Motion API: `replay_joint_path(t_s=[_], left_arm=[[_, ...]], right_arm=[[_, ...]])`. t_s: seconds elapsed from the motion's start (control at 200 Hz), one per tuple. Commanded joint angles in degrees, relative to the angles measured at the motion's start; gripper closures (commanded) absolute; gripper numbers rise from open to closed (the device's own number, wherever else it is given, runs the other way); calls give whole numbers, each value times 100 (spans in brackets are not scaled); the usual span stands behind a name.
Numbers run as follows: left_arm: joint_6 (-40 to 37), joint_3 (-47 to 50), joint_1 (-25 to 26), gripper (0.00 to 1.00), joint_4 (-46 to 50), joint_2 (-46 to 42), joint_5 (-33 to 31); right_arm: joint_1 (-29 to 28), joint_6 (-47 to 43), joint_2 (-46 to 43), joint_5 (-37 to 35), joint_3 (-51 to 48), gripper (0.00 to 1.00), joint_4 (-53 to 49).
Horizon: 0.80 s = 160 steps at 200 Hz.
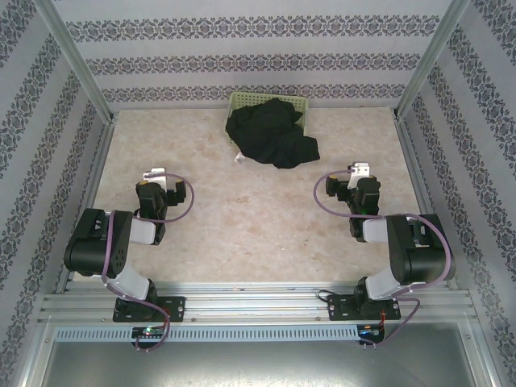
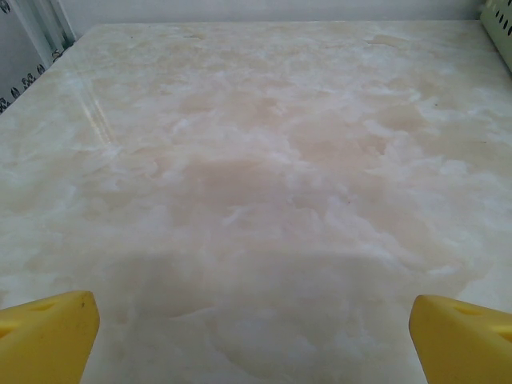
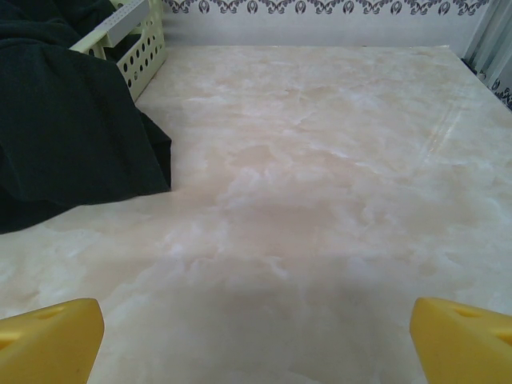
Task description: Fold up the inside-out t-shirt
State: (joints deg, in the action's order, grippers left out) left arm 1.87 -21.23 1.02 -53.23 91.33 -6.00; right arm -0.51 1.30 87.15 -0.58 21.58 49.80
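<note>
I see the plain black, soft-fabric short-sleeved t-shirt (image 1: pixel 270 133) as a crumpled heap at 12 o'clock on the pale marbled counter (image 1: pixel 242 226), well apart from both arms. Its far part lies in the pale green perforated plastic basket (image 1: pixel 242 98). The rest spills over the basket's near rim onto the counter and spreads toward 1 o'clock. A small white tag (image 1: pixel 239 158) pokes out at the heap's near left edge and lies on the counter.

From the right wrist, the shirt (image 3: pixel 72 136) is a dark, smooth-looking mass at 9 to 10 o'clock, with a basket corner (image 3: pixel 140 48) at 11 o'clock.

The left tool (image 2: pixel 256 332) is spread wide, its yellow fingertips (image 2: pixel 48 332) at the bottom corners of its view, with bare counter between them. The right tool (image 3: pixel 256 332) is spread just as wide and grips nothing.

I cannot make out the sleeves, neckline or seams in the folds, so I cannot tell which face is outward. The shirt covers most of the basket's inside. The right wrist view cuts the shirt off at its left edge. The left wrist view catches a sliver of basket (image 2: pixel 500 24) at 2 o'clock.
</note>
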Motion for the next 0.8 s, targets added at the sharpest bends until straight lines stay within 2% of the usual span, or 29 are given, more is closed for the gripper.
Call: replay_joint_path(t_s=[0.0,0.395,0.47,0.535,0.59,0.669,0.729,0.794], left_arm=[[-77,-30,-49,0,-185,-45,73],[-130,66,-49,0,-342,-60,216],[-301,380,-22,0,-765,-262,608],[-394,606,111,0,-875,-644,368],[-465,649,265,0,-517,-1156,43],[-396,424,434,0,648,-2069,-217],[46,235,469,0,1285,-2644,-253],[900,52,470,0,1708,-3152,-221]], right_arm=[[-10,21,-27,-12,52,2,197],[-13,20,-38,-4,39,2,205],[-17,-52,-88,199,9,2,234],[-85,-209,-263,359,-50,2,208],[-193,-310,-567,237,-143,2,117],[-334,-359,-1104,45,-361,2,-120],[-497,-424,-1658,-152,-343,2,-586],[-624,-183,-2302,-271,-226,2,-1369]])
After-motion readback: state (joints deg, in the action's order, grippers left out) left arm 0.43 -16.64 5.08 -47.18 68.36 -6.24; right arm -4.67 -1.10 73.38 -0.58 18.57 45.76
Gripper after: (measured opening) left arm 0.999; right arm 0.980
